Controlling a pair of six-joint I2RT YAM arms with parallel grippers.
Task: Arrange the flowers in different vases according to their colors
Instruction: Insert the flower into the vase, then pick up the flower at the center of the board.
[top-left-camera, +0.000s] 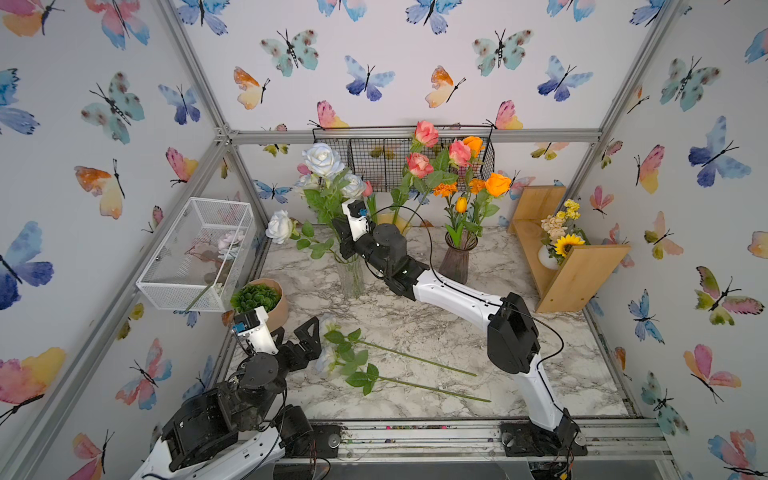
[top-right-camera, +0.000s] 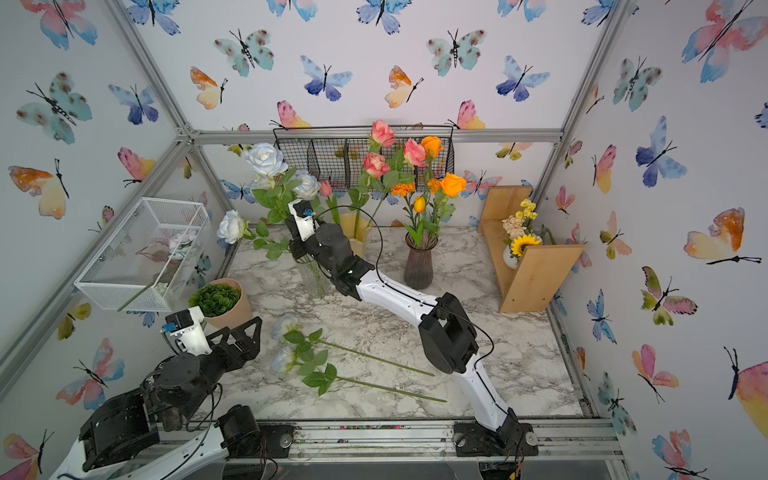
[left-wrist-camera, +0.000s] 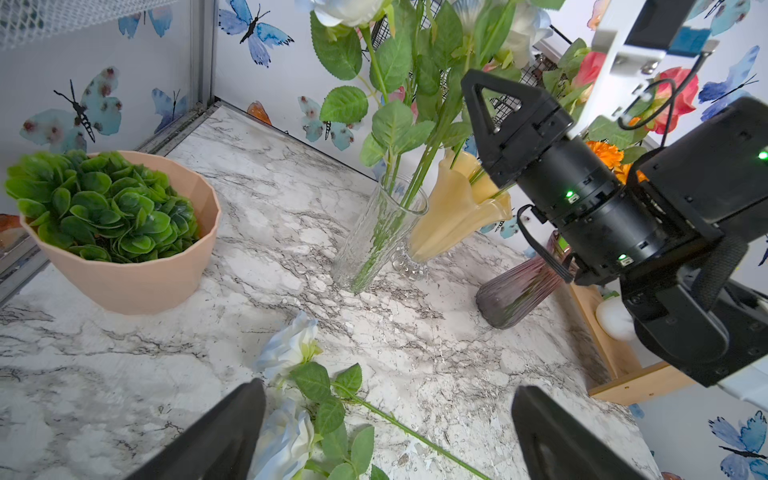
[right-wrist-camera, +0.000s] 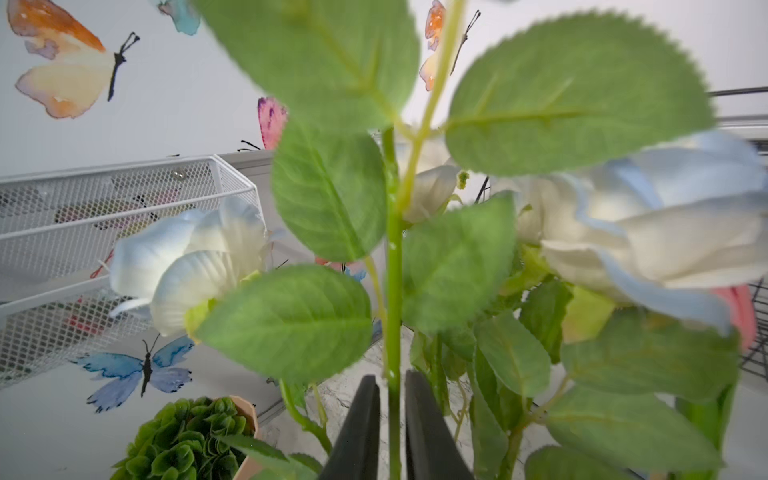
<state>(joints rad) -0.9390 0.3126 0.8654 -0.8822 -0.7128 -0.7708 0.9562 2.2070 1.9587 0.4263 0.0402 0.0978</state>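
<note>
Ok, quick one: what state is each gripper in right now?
Left gripper: wide open, holding nothing.
Right gripper: slightly open around a rose stem, with a narrow gap on each side, so it is not clamped.

From above, the right arm (top-right-camera: 399, 295) covers much of the yellow vase (top-right-camera: 361, 232) and the mouth of the clear vase (top-right-camera: 316, 280). Up close, the right gripper (right-wrist-camera: 392, 380) has the stem (right-wrist-camera: 393, 291) between its fingers but isn't clamped on it.
</note>
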